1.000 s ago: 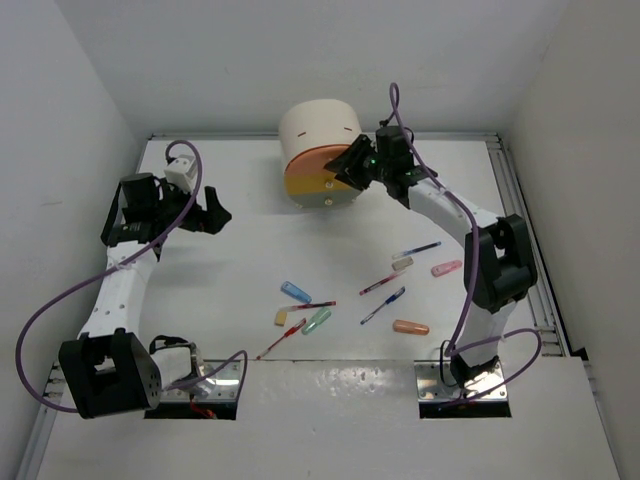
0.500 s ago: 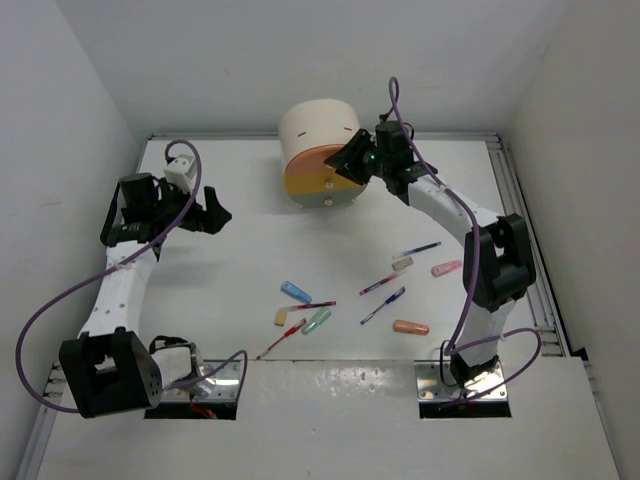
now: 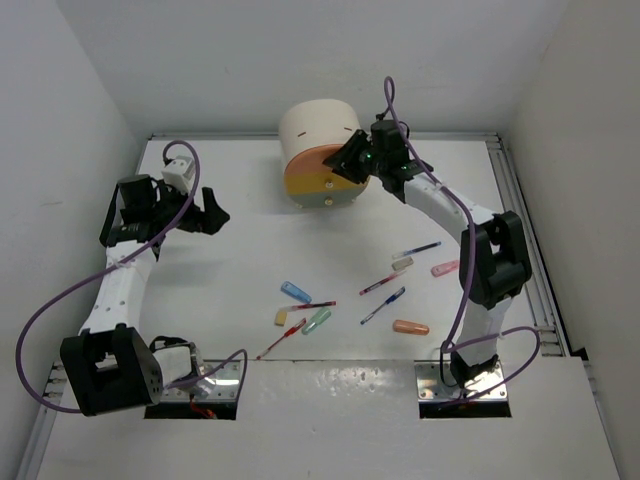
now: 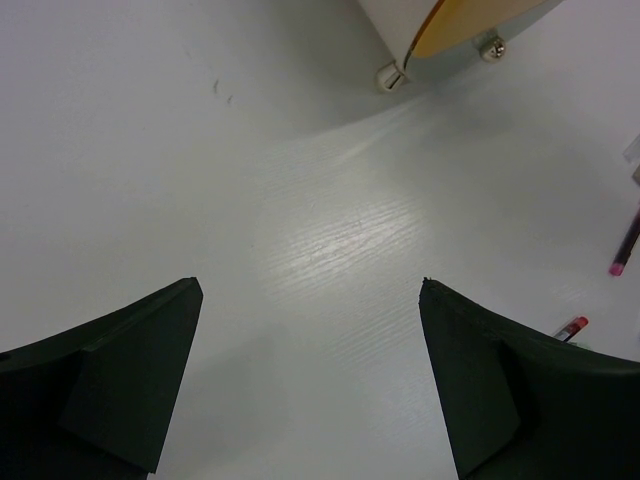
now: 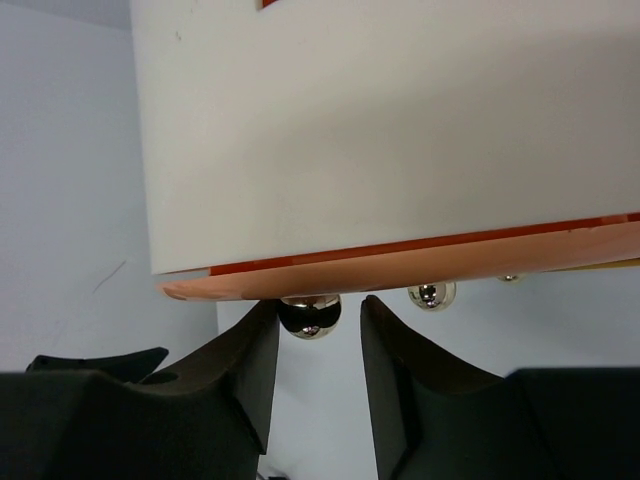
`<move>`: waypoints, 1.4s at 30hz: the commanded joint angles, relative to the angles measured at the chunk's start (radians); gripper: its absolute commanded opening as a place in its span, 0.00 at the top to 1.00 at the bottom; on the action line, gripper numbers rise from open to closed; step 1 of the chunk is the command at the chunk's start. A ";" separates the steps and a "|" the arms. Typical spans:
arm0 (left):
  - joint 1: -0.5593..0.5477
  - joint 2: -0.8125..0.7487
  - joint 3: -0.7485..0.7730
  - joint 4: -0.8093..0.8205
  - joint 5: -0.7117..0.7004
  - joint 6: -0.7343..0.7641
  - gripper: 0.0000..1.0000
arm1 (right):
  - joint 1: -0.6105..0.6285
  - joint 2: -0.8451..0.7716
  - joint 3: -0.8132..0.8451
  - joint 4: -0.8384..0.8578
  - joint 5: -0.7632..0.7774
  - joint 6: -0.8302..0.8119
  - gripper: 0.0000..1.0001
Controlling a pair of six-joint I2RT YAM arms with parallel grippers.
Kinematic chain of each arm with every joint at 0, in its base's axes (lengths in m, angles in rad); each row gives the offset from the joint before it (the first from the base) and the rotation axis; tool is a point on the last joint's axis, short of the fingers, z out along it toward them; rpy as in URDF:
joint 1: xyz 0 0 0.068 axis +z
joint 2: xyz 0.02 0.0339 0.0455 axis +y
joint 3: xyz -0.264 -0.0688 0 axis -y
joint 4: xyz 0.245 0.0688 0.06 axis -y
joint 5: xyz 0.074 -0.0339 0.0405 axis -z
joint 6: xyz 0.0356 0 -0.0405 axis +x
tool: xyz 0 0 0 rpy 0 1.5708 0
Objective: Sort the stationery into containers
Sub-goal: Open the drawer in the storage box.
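White walls box in a pale worktop (image 3: pixel 250 250), and at its far middle stands the cream arch-topped cabinet (image 3: pixel 318 125). Its peach drawer (image 3: pixel 318 160) and orange-yellow drawer (image 3: pixel 303 184) face the arms.

Nothing looks sorted yet. All the stationery I can count lies loose on the near-middle of the worktop, well apart from the cabinet:
- the blue capsule-shaped piece (image 3: pixel 295 291)
- the tan squarish block
- the green capsule (image 3: pixel 317 320)
- the orange capsule (image 3: pixel 410 327)
- the pink capsule (image 3: pixel 446 268)
- the cream eraser-like block
- thin red pens, one at (image 3: pixel 281 339)
- thin blue pens, one at (image 3: pixel 383 305)

I cannot see into either drawer, and both look closed or nearly so.

I judge the step in hand to be the opening one, getting a drawer out. The right claw (image 5: pixel 318 312) is up against the cabinet front. In the right wrist view its fingers (image 5: pixel 240 370) stand narrowly on either side of the small round metal knob (image 5: pixel 309 315) under the peach drawer's edge. A sliver of gap shows on one side, so I read it as around the knob rather than pinched on it.

The left claw (image 4: pixel 310 380) hangs wide apart over bare worktop at the left, holding nothing.

What is left is almost everything: pulling the drawer out, then carrying each pen, capsule and block over.
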 commanded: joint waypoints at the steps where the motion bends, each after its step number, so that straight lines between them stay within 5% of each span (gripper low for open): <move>1: 0.016 0.000 -0.001 0.038 0.014 0.005 0.03 | 0.011 0.008 0.055 -0.007 0.039 0.006 0.63; 15: 0.022 0.001 -0.001 0.049 0.023 -0.010 0.03 | 0.023 -0.037 0.054 -0.054 0.028 -0.005 1.00; 34: 0.024 -0.077 0.003 0.043 0.121 -0.004 0.01 | 0.054 -0.230 -0.181 -0.140 -0.036 0.015 0.99; 39: 0.024 -0.091 0.003 0.031 0.140 0.002 0.02 | 0.055 -0.274 -0.237 -0.145 -0.047 0.012 0.73; 42: 0.024 -0.098 0.002 0.029 0.158 0.027 0.02 | 0.055 -0.288 -0.250 -0.137 -0.059 0.001 0.34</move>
